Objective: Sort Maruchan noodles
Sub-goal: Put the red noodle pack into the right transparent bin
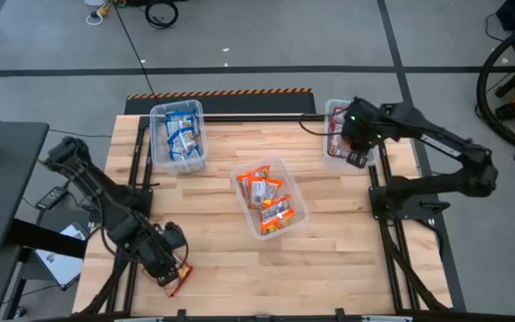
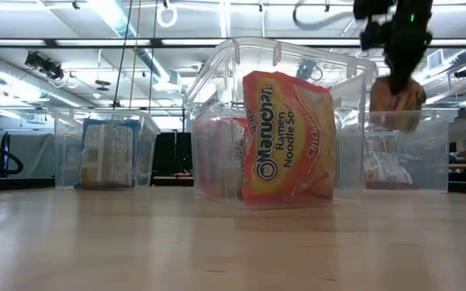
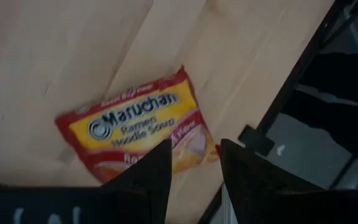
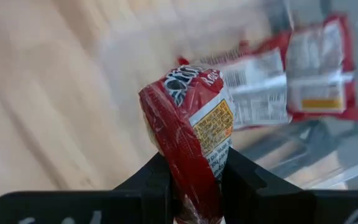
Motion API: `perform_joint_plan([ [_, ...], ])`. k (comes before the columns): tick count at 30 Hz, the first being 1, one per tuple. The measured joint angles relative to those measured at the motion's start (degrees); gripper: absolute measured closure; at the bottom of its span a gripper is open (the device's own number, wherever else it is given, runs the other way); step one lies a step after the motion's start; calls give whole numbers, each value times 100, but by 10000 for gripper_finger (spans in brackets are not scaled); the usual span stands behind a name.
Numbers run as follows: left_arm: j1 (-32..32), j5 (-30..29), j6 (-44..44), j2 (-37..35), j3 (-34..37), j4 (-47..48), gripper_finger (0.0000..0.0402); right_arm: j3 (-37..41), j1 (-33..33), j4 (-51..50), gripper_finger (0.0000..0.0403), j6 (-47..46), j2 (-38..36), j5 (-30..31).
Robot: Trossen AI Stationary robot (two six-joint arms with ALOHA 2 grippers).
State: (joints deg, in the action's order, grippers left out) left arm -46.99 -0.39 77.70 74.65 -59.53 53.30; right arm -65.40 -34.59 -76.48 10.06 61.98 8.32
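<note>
A red-and-yellow Maruchan packet (image 3: 135, 134) lies flat at the table's near left corner (image 1: 179, 283), close to the edge. My left gripper (image 3: 196, 148) hangs open just above it, with nothing between its fingers. At the far right, my right gripper (image 1: 358, 150) is shut on a dark red packet (image 4: 188, 118) over a clear bin (image 1: 331, 107) that holds more dark red packets (image 4: 316, 68). The low view shows this packet (image 2: 395, 101) hanging above the bin's rim. My right gripper pinches one end of the dark red packet (image 4: 194, 190) between its two fingers, coming from above and pointing down. The packet is bowed and sticks out past the fingertips. It hangs below them, lifted clear above the bin.
A clear bin with blue packets (image 1: 156, 114) stands at the far left. Another bin with orange packets (image 1: 238, 176) sits askew at the table's middle. Bare wood lies between the bins and the near edge. Black frame rails run along both table sides.
</note>
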Motion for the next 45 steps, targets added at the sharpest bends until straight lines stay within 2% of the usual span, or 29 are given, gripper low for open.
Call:
perform_joint_plan([
  [6,196,88,-6,-399,0,78,260,754,-1104,833,308,614,517,-1034],
  [12,399,19,-63,-583,0,79,260,891,-1799,1183,308,1080,1220,-1577],
  [19,669,1,-333,-581,0,103,260,896,-1967,1234,308,1417,2051,-1631],
  [22,767,1,-337,-581,0,105,260,896,-1948,1441,309,1447,2187,-1400],
  [29,832,-16,-340,-581,0,105,260,893,-1669,2262,309,1535,1714,-435],
  [32,832,-218,-392,-581,0,144,260,896,-1544,2592,309,1687,1412,33],
  [34,832,-430,-438,-579,0,188,260,896,-1522,2635,309,1761,1340,17],
  [40,832,-742,-553,-579,0,186,260,983,-1617,2502,309,1716,1529,-607],
  [45,812,-748,-554,-579,0,188,260,1079,-1619,2404,307,1566,1771,-642],
])
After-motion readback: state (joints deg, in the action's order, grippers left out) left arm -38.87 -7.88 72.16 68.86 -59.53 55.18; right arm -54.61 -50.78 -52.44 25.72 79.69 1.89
